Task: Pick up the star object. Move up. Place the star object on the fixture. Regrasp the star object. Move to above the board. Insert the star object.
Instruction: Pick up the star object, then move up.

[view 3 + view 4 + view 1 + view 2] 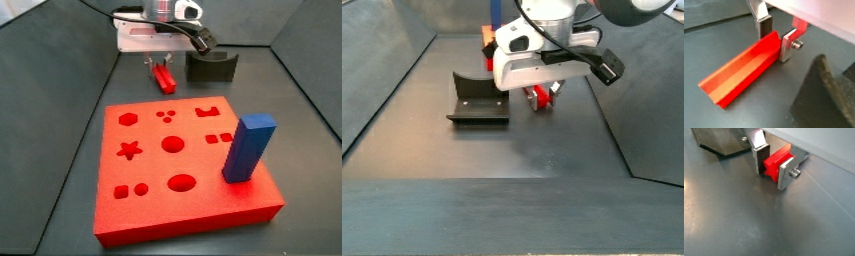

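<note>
The star object (741, 70) is a small red peg lying flat on the dark floor, its star-shaped end (774, 164) facing a wrist view. My gripper (775, 46) is down at the floor with its silver fingers on either side of the peg's near end, and the pads look pressed against it. Both side views show the gripper (158, 62) low over the peg (163, 77), beside the fixture (211, 66). The board (174, 160) lies nearer in that side view, its star-shaped hole (130, 151) uncovered.
The dark fixture (478, 100) stands right beside the gripper (543, 92) and looms close in a wrist view (827, 95). A tall blue block (247, 148) stands upright in the board. Dark walls (54, 60) enclose the floor.
</note>
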Motion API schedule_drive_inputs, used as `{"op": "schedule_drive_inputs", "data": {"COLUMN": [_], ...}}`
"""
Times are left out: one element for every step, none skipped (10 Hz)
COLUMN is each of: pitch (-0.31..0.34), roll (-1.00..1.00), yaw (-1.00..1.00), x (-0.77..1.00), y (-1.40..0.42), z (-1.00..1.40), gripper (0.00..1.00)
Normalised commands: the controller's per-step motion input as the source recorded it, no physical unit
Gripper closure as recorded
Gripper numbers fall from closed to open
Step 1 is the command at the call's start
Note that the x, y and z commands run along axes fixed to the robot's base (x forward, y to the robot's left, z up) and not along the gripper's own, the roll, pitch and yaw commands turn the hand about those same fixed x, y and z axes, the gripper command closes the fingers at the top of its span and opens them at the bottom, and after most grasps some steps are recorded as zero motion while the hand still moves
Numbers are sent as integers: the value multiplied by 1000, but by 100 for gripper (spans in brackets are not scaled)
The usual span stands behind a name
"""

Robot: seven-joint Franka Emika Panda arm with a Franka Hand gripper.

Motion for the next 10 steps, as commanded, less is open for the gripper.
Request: {"op": "schedule_drive_inputs", "data": {"pitch": [0, 0, 0, 0, 0, 0, 0, 0, 0, -13], "roll": [0, 0, 0, 0, 0, 0, 0, 0, 0, 4], "yaw": [0, 0, 0, 0, 0, 0, 0, 0, 0, 16], "x": [0, 0, 0, 0, 0, 0, 0, 0, 0, 19], "y": [0, 0, 0, 0, 0, 0, 0, 0, 0, 21], "z": [0, 0, 0, 0, 0, 0, 0, 0, 833, 855], "gripper": [100, 100, 100, 100, 100, 100, 100, 100, 100, 100]}}
